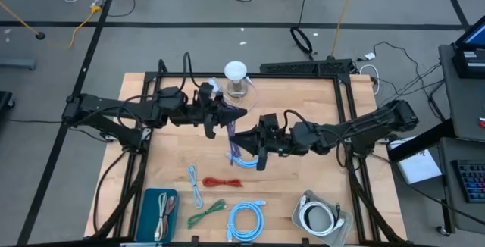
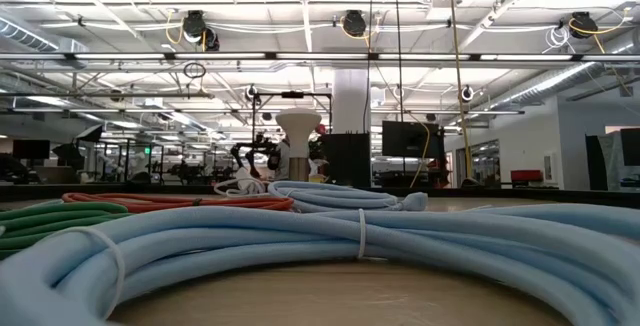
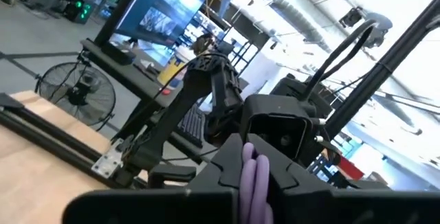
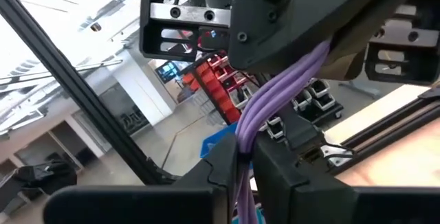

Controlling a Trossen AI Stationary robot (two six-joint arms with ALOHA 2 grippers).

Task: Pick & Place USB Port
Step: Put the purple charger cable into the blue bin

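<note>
A purple coiled cable (image 1: 232,132) is stretched between my two grippers above the middle of the table. My left gripper (image 1: 228,118) is shut on its far end, and my right gripper (image 1: 247,145) is shut on it a little nearer. In the left wrist view the purple strands (image 3: 253,176) sit between the dark fingers. The right wrist view shows the strands (image 4: 275,86) running from my right fingers up into the left gripper (image 4: 289,18). Bluish loops (image 1: 241,158) show just below the right gripper. My left gripper pinches several strands of the purple cable's far end (image 3: 251,161) between its two fingers, coming level from the table's left. The cable is lifted clear there. My right gripper pinches the same bundle of strands (image 4: 242,157) between its two fingers, coming from the table's right. The strands run fairly straight from it to the left gripper.
A white round-topped object (image 1: 236,71) stands near the far edge. Along the near side lie a white cable (image 1: 195,182), a red cable (image 1: 222,182), a green cable (image 1: 206,214) and a light blue coil (image 1: 246,220), which fills the low view (image 2: 360,236). A teal tray (image 1: 148,215) and a grey bin (image 1: 342,224) hold more cables.
</note>
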